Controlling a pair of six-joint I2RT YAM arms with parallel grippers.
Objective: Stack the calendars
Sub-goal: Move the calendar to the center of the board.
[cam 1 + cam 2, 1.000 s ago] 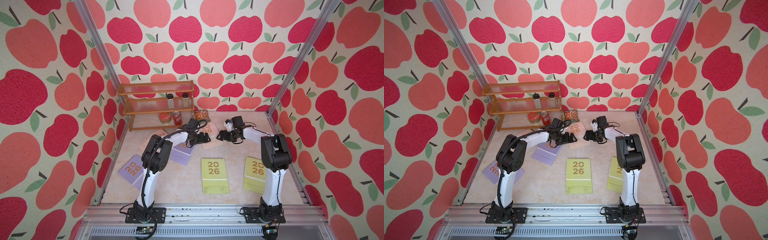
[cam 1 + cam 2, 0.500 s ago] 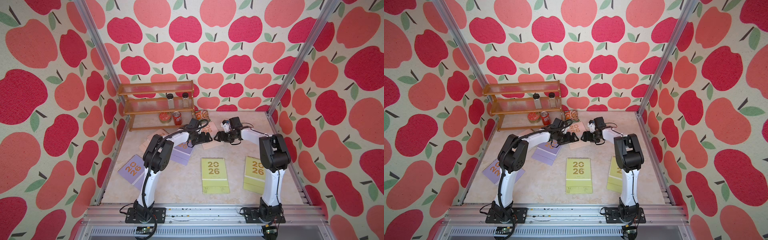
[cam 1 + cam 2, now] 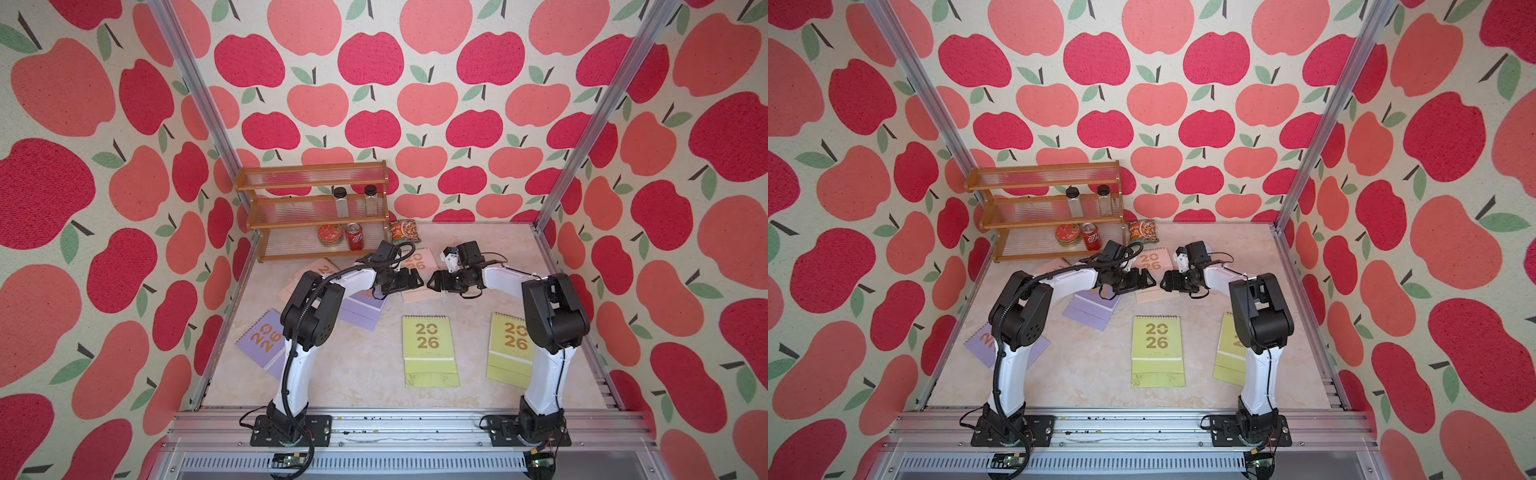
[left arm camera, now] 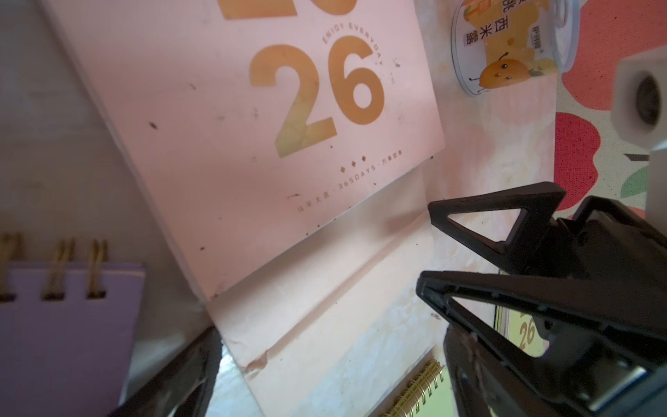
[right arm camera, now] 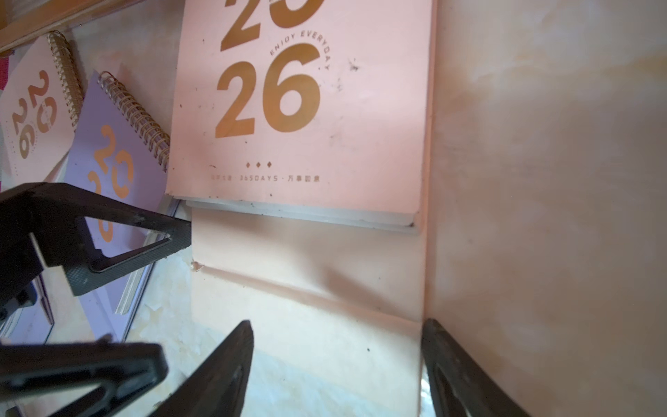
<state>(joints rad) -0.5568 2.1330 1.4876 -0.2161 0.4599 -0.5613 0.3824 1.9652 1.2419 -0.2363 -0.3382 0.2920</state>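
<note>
Calendars [image 3: 430,340]: six, flat on the table [image 3: 374,395], unstacked.
Pink one [image 3: 420,266]: at the back, between both grippers.
Left gripper [image 3: 414,278]: jaws apart, at its edge.
Right gripper [image 5: 337,325]: jaws apart over its flap.

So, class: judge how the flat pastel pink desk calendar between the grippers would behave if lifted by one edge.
The flat pastel pink desk calendar probably lifts fairly stiffly: its page block looks thick. Its creased base flap would likely hinge and droop. Lying flat, it should slide, not tip or roll.
</note>
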